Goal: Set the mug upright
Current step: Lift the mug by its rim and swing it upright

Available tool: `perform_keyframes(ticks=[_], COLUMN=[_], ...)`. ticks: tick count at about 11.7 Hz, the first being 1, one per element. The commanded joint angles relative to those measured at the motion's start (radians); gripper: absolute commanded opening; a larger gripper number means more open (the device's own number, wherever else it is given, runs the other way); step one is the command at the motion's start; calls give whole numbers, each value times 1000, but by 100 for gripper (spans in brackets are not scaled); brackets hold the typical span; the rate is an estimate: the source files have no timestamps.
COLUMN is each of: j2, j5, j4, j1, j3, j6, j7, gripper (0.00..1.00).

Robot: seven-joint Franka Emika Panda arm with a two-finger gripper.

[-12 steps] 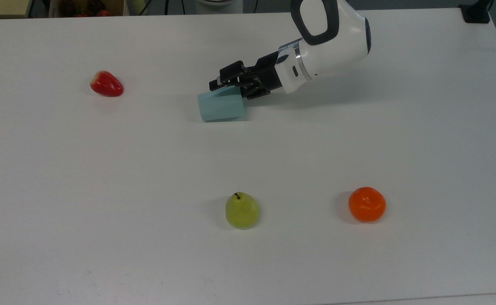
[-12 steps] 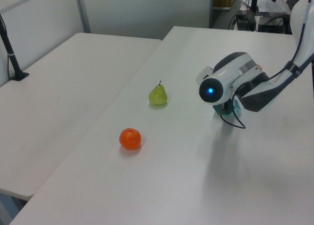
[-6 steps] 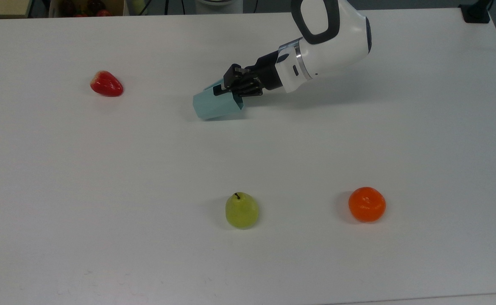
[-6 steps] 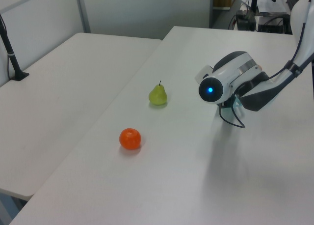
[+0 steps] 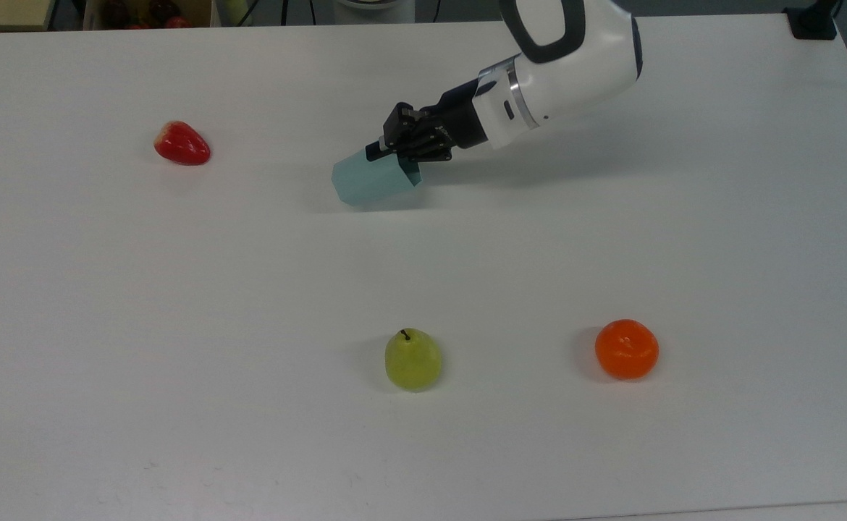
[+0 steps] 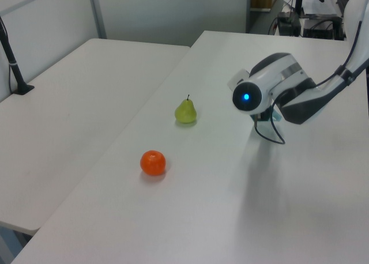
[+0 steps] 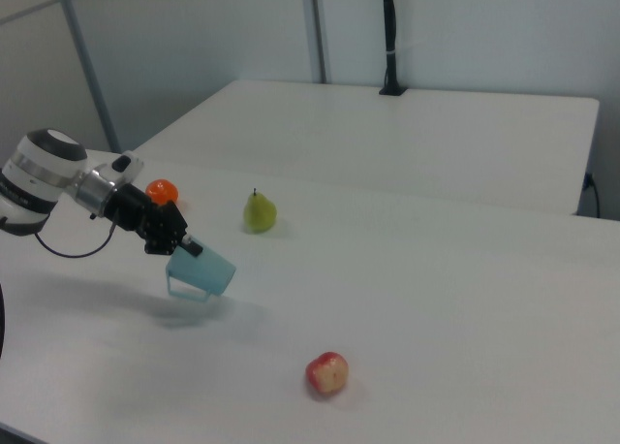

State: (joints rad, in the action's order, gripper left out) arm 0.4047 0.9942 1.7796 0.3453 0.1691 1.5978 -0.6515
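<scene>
Teal mug (image 7: 201, 271) hangs tilted, lifted, clamped in the end effector (image 7: 184, 247).

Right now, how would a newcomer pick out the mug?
On the white table, follow the arm to its black gripper. The mug is shut in it, tilted and lifted: pale teal and flat-faceted, unlike the rounded strawberry, pear and orange.

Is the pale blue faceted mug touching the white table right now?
Apart. In the right view the pale blue faceted mug, pinched at its rim by the gripper, hangs tilted above its own shadow on the white table.
</scene>
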Motion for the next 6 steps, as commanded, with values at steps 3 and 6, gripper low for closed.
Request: perform_keyframes(ticks=[3, 6], j2=[-128, -205], j5=[-144, -355], j4=[-75, -133], j1=[-25, -52], j3=[-7, -8], j6=[-12, -9], j7=[111, 198], gripper=[0, 0])
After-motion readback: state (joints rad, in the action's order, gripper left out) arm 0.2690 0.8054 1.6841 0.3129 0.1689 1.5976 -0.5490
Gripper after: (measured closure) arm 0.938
